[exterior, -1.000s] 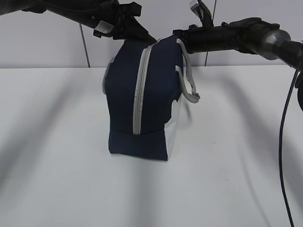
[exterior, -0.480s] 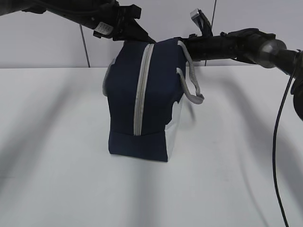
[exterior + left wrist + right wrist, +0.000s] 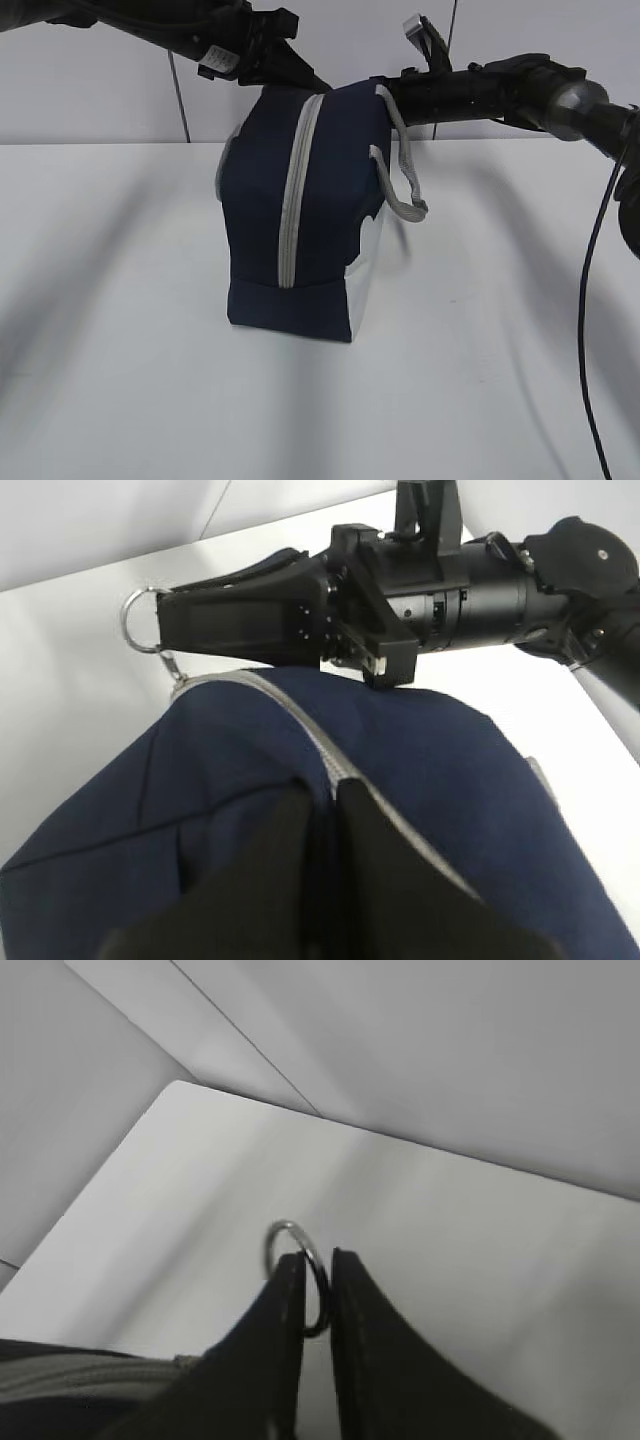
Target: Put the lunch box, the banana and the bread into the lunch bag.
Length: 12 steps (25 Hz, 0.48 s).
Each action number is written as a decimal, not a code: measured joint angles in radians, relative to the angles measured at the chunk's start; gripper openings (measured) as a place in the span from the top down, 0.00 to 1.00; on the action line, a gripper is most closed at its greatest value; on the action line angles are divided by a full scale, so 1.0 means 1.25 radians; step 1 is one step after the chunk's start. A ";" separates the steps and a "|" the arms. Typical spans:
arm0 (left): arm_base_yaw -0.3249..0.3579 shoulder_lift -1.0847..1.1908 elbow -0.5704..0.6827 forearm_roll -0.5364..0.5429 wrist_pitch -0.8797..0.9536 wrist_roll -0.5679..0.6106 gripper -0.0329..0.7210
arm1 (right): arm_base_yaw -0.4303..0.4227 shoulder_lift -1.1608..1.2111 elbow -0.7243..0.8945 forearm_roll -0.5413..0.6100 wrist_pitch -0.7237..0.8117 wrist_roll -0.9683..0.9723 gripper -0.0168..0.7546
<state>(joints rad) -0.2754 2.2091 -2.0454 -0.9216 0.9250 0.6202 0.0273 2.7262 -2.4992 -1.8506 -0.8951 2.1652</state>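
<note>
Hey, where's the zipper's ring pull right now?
The ring pull sits between the right gripper's fingertips in the right wrist view, at the top end of the lunch bag; in the left wrist view it pokes out past those fingertips, upper left.

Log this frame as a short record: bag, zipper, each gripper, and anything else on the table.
bag: navy lunch bag standing upright on the white table
zipper: grey zipper closed along the visible side and top
ring pull: metal ring at the zipper's end, between the right gripper's jaws
left gripper: left gripper pinching the bag's top fabric beside the zipper
right gripper: right gripper nearly closed on the ring
food and box: none visible outside the bag
</note>
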 joint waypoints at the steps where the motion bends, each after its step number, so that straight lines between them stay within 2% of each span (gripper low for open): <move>1: 0.000 0.000 0.000 -0.003 0.002 0.000 0.87 | -0.002 0.002 -0.007 -0.003 -0.002 0.001 0.92; 3: 0.000 -0.003 0.000 -0.006 0.006 0.002 0.71 | -0.007 0.005 -0.029 -0.021 -0.004 0.001 0.75; 6: 0.001 -0.013 0.000 -0.012 0.009 0.003 0.38 | -0.010 0.001 -0.057 -0.023 -0.012 0.006 0.46; 7: 0.002 -0.015 -0.001 -0.012 0.009 0.003 0.29 | -0.012 -0.004 -0.061 -0.023 -0.014 0.008 0.41; 9: 0.003 -0.015 -0.002 -0.013 0.012 0.003 0.22 | -0.012 -0.014 -0.064 -0.023 -0.019 0.010 0.34; 12: 0.006 -0.020 -0.002 -0.001 0.017 -0.012 0.22 | -0.012 -0.035 -0.065 -0.023 -0.030 0.010 0.31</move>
<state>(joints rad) -0.2681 2.1839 -2.0483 -0.9229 0.9458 0.6058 0.0120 2.6828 -2.5803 -1.8794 -0.9320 2.1776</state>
